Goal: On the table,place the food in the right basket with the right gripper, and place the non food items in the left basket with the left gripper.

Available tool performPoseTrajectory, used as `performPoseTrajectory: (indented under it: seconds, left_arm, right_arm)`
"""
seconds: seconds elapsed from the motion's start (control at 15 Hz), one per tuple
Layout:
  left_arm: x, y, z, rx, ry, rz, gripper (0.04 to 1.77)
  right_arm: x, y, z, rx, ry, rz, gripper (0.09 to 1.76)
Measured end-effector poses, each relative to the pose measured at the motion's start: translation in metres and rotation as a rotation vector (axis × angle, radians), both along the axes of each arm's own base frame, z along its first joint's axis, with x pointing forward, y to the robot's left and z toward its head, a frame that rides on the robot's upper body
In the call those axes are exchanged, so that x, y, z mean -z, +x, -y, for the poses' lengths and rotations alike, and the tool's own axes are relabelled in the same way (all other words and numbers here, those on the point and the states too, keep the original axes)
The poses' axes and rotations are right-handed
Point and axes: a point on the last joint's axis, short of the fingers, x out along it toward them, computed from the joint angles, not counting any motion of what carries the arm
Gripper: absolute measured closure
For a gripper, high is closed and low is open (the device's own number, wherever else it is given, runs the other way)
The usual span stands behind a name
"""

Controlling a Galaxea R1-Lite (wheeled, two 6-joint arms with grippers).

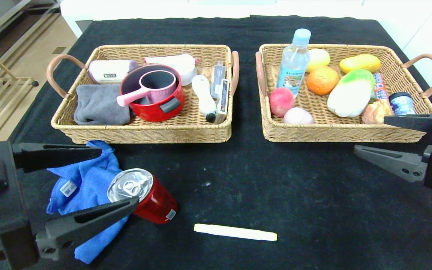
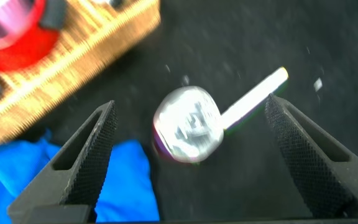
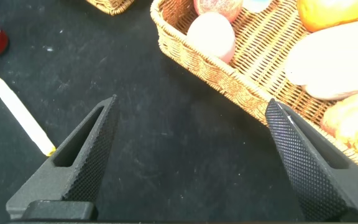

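Observation:
A red can stands upright on the black table, its silver top between the fingers of my open left gripper, which hovers above it. The blue cloth is bunched beside the can, under that gripper. A pale yellow stick lies near the front edge. The left basket holds the white brush-tipped bottle. The right basket holds the orange and the clear bottle. My right gripper hangs open and empty by that basket's front right corner.
A red pot, a grey cloth and small boxes fill the left basket. Peaches, a cabbage, a mango and snacks fill the right one. Bare black cloth stretches between the stick and the baskets.

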Motion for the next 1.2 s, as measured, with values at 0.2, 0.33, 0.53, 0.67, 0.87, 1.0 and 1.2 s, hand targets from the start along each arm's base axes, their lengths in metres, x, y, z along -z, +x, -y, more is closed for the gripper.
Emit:
performPoseTrajectory:
  seconds: [0.2, 0.33, 0.53, 0.67, 0.87, 1.0, 1.2]
  left_arm:
    - [0.007, -0.005, -0.001, 0.013, 0.021, -0.029, 0.09]
    - [0.014, -0.006, -0.002, -0.014, 0.049, -0.035, 0.09]
    - [0.028, -0.006, -0.003, -0.045, 0.096, -0.058, 0.09]
    - [0.036, -0.007, -0.003, -0.044, 0.113, -0.080, 0.09]
    - [0.051, -0.006, -0.002, -0.039, 0.161, -0.104, 0.09]
    - [0.060, -0.005, 0.000, -0.028, 0.184, -0.131, 0.09]
    - [0.065, 0.000, 0.004, -0.026, 0.173, -0.111, 0.09]
  right_arm:
    - [0.001, 0.002, 0.000, 0.000, -0.002, -0.007, 0.14]
    - [0.002, 0.002, -0.001, -0.002, -0.003, -0.009, 0.14]
    - [0.002, 0.002, -0.001, -0.002, -0.004, -0.011, 0.14]
    - [0.003, 0.002, -0.001, -0.002, -0.004, -0.011, 0.14]
    - [0.003, 0.003, -0.001, -0.004, -0.004, -0.013, 0.14]
    - [0.004, 0.002, -0.001, -0.019, -0.002, -0.016, 0.14]
    - [0.004, 0.002, 0.000, -0.017, -0.002, -0.018, 0.14]
